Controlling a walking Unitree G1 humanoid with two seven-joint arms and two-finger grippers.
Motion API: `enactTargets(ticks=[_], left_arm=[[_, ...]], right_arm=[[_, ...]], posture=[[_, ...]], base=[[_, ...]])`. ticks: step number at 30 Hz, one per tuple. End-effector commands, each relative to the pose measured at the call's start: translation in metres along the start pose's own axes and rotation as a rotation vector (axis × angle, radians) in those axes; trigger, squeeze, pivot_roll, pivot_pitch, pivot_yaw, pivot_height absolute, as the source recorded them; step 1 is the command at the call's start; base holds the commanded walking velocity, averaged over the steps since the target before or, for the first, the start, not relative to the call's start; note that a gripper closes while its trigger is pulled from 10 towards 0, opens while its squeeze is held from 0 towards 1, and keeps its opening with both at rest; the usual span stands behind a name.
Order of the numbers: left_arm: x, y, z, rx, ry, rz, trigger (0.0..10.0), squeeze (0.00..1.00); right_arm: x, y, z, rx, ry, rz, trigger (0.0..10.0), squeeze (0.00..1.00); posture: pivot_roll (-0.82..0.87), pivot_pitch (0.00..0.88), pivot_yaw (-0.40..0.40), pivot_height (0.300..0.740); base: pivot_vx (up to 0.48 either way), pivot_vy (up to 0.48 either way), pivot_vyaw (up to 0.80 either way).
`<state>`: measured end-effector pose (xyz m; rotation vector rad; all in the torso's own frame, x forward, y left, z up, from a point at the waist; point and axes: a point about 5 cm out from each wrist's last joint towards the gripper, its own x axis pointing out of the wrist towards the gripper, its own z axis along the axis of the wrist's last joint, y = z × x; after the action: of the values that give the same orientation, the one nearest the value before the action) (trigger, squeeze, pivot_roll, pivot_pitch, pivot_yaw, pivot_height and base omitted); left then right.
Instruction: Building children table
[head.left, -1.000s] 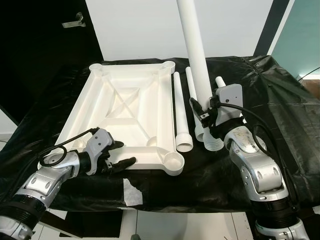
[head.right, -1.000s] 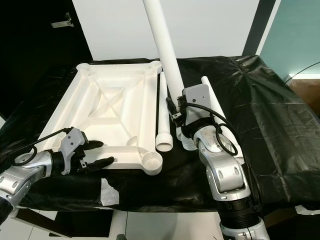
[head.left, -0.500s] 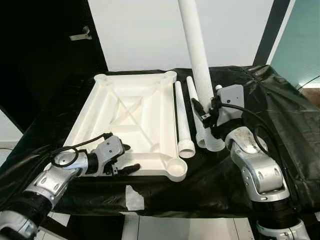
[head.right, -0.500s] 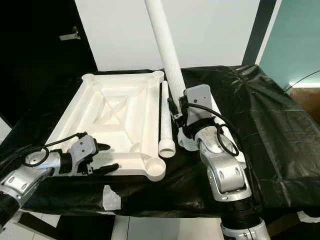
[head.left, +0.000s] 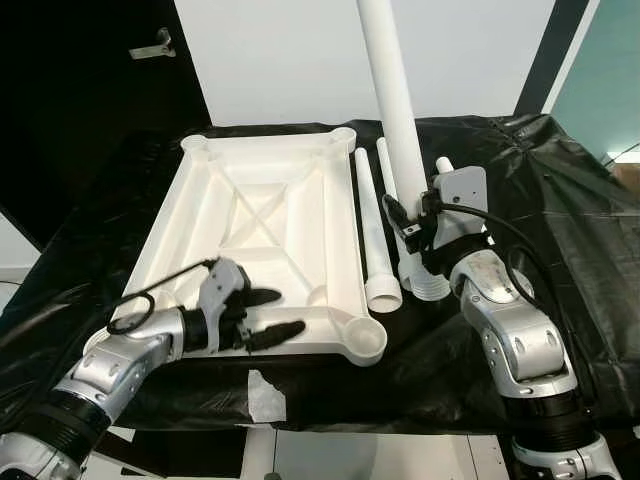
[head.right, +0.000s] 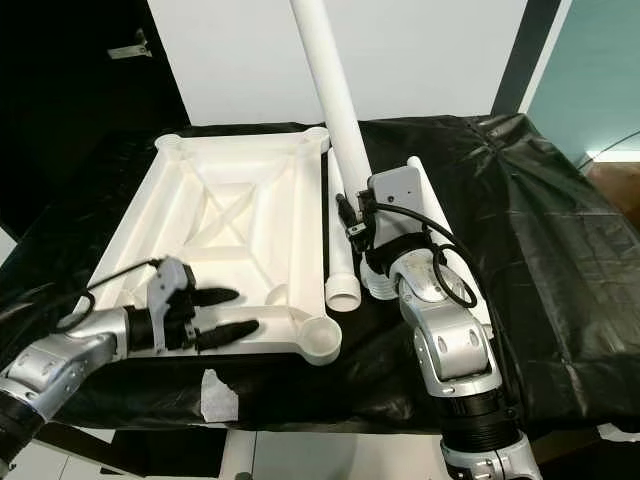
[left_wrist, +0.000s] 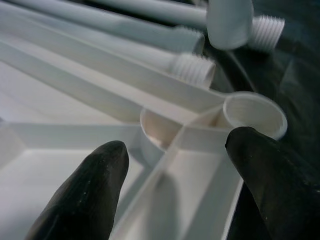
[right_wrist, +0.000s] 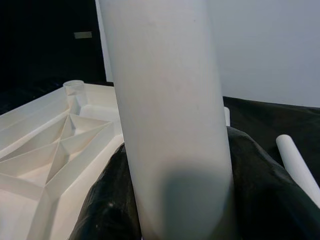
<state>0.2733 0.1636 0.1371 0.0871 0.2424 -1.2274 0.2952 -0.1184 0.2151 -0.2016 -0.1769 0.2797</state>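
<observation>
Black plastic sheeting drapes the tabletop (head.left: 560, 200), with a white wall behind and a dark doorway in the upper left of the left eye view. An upturned white table panel (head.left: 265, 240) lies left of centre, ribbed on its underside, with round threaded sockets at its corners. Two loose legs (head.left: 370, 235) lie just right of it. The left gripper (head.left: 262, 314), low in the frame, has its fingers apart, straddling the panel's near rim beside the lower right socket (head.left: 365, 343). The right gripper (head.left: 412, 232), centre right, is clamped on a leg held upright (head.left: 388, 100), which rises out of the top of the frame.

From the right eye view the layout reads the same; a scrap of white paper (head.right: 216, 396) lies at the bottom edge.

Seen from the left wrist, both black fingertips (left_wrist: 85, 192) are spread over a rib, the open socket (left_wrist: 254, 114) just beyond and threaded leg ends (left_wrist: 194, 69) above it.

Seen from the right wrist, the leg (right_wrist: 167, 125) sits tight between dark fingers.

These parts look like light, stiff, smooth plastic, likely slippery; the leg is best gripped low near its thread, the panel by its rim.
</observation>
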Motion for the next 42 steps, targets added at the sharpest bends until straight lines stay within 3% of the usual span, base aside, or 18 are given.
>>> enactTargets(ticks=[1, 8, 13, 17, 20, 26, 29, 32, 34, 35, 38, 39, 40, 41, 42], left_arm=[[-0.014, -0.024, 0.007, 0.008, -0.01, -0.518, 10.0, 0.0], [-0.025, -0.032, 0.003, -0.002, 0.048, -0.554, 10.0, 0.0], [-0.026, -0.046, -0.005, -0.02, 0.079, -0.611, 10.0, 0.0], [-0.026, -0.049, -0.007, -0.023, 0.079, -0.618, 10.0, 0.0], [-0.02, -0.051, -0.02, 0.005, 0.148, -0.604, 10.0, 0.0], [0.003, -0.039, -0.021, 0.056, 0.089, -0.469, 10.0, 0.0], [0.008, -0.036, -0.019, 0.074, 0.094, -0.44, 10.0, 0.0], [0.01, -0.03, -0.037, 0.133, 0.233, -0.402, 10.0, 0.0], [0.01, -0.029, -0.041, 0.138, 0.26, -0.407, 10.0, 0.0], [0.011, -0.029, -0.042, 0.145, 0.269, -0.405, 8.8, 0.0], [0.012, -0.029, -0.044, 0.154, 0.276, -0.402, 8.8, 0.0], [0.013, -0.029, -0.044, 0.158, 0.282, -0.406, 8.2, 0.0], [0.013, -0.03, -0.045, 0.16, 0.286, -0.41, 8.2, 0.0], [0.012, -0.032, -0.044, 0.143, 0.283, -0.431, 10.0, 0.0], [0.012, -0.032, -0.044, 0.143, 0.283, -0.431, 10.0, 0.0]], right_arm=[[0.002, 0.001, 0.003, -0.005, -0.017, -0.002, 10.0, 0.0], [0.001, 0.001, 0.002, -0.006, -0.012, -0.009, 10.0, 0.0], [0.001, -0.001, 0.001, -0.009, -0.007, -0.011, 10.0, 0.0], [0.001, -0.001, 0.001, -0.01, -0.006, -0.011, 10.0, 0.0], [0.002, -0.002, 0.0, -0.013, -0.003, -0.011, 10.0, 0.0], [0.004, -0.001, 0.002, -0.014, -0.011, -0.005, 10.0, 0.0], [0.004, -0.001, 0.003, -0.014, -0.012, -0.003, 10.0, 0.0], [0.004, -0.001, 0.004, -0.014, -0.015, -0.003, 10.0, 0.0], [0.004, -0.001, 0.004, -0.014, -0.016, -0.003, 10.0, 0.0], [0.004, -0.001, 0.005, -0.014, -0.017, -0.003, 10.0, 0.0], [0.004, -0.001, 0.005, -0.014, -0.018, -0.004, 10.0, 0.0], [0.004, -0.001, 0.006, -0.015, -0.02, -0.004, 10.0, 0.0], [0.003, -0.001, 0.006, -0.015, -0.02, -0.004, 10.0, 0.0], [0.003, -0.002, 0.006, -0.016, -0.021, -0.005, 10.0, 0.0], [0.003, -0.002, 0.006, -0.016, -0.021, -0.005, 10.0, 0.0]], posture=[[-0.1, 0.0, 0.034, 0.74], [-0.1, 0.0, 0.034, 0.74], [-0.1, 0.0, 0.03, 0.74], [-0.1, 0.0, 0.03, 0.74], [-0.09, 0.0, 0.028, 0.74], [-0.09, 0.0, 0.024, 0.74], [-0.09, 0.0, 0.024, 0.74], [-0.1, 0.0, 0.023, 0.74], [-0.1, 0.0, 0.023, 0.74], [-0.1, 0.0, 0.023, 0.74], [-0.1, 0.0, 0.023, 0.74], [-0.1, 0.0, 0.023, 0.74], [-0.1, 0.0, 0.023, 0.74], [-0.11, 0.0, 0.02, 0.74], [-0.11, 0.0, 0.02, 0.74]], base=[[0.0, 0.0, 0.0], [0.0, 0.0, 0.0], [0.0, 0.0, 0.0], [0.0, 0.0, 0.0], [0.0, 0.0, 0.0], [0.0, 0.0, 0.0], [0.0, 0.0, 0.0], [0.0, 0.0, 0.0], [0.0, 0.0, 0.0], [0.0, 0.0, 0.0], [0.0, 0.0, 0.0], [0.0, 0.0, 0.0], [0.0, 0.0, 0.0], [0.0, 0.0, 0.0], [0.0, 0.0, 0.0]])
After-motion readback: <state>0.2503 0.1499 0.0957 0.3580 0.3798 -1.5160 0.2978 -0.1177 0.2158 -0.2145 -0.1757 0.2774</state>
